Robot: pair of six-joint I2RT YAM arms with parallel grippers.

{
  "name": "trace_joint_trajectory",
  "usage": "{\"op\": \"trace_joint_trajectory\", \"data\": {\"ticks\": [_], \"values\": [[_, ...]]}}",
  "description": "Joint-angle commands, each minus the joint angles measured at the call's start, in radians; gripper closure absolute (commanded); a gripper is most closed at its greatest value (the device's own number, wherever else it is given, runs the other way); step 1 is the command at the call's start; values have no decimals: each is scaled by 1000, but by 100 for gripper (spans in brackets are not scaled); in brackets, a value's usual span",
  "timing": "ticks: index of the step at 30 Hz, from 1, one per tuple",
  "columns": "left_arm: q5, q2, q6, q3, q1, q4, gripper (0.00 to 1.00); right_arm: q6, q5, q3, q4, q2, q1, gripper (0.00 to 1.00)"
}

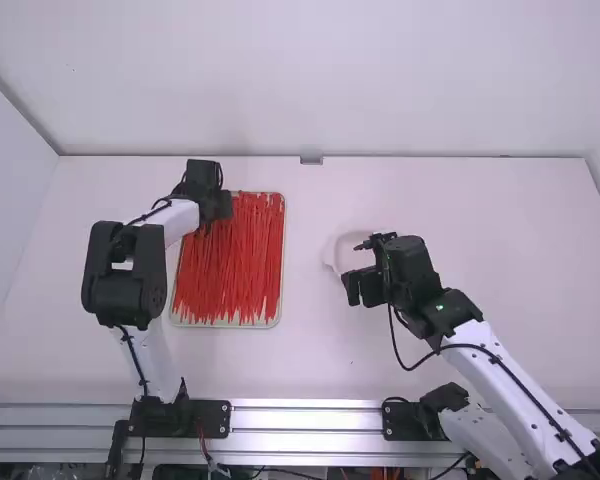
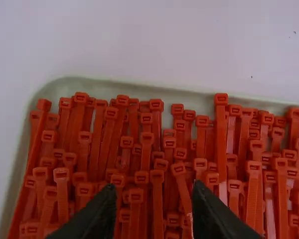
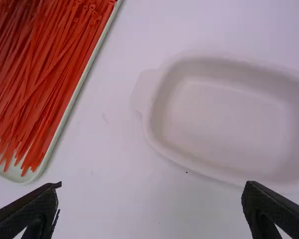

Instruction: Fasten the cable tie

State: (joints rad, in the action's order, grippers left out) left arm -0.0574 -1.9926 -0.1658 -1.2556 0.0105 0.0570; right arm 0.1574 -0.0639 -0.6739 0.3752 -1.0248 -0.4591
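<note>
Fingers [image 2: 94,219] of left gripper [image 2: 153,185] apart, empty, over cable ties [image 2: 139,144] at tray's [image 2: 104,84] far left corner; right gripper [image 3: 152,185] wide open, empty. Pinch only one.

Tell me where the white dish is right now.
High view: the white dish lies on the table right of the middle, just ahead of the right gripper, with the tray of orange cable ties apart from it to its left.

Glossy plastic cable ties [image 2: 139,149]; smooth matt dish [image 3: 224,119].
</note>
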Motion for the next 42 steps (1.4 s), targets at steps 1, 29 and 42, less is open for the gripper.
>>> {"op": "trace_joint_trajectory", "data": {"ticks": [1,29,42], "values": [[-2,-13,-3,3,-10,1,60,3,5,-34,-5,0,-6,2],[23,-13,-2,-174,-11,231,37,3,5,-34,-9,0,-6,2],[48,-29,3,-273,-11,323,16,3,5,-34,-31,-2,-6,2]]}}
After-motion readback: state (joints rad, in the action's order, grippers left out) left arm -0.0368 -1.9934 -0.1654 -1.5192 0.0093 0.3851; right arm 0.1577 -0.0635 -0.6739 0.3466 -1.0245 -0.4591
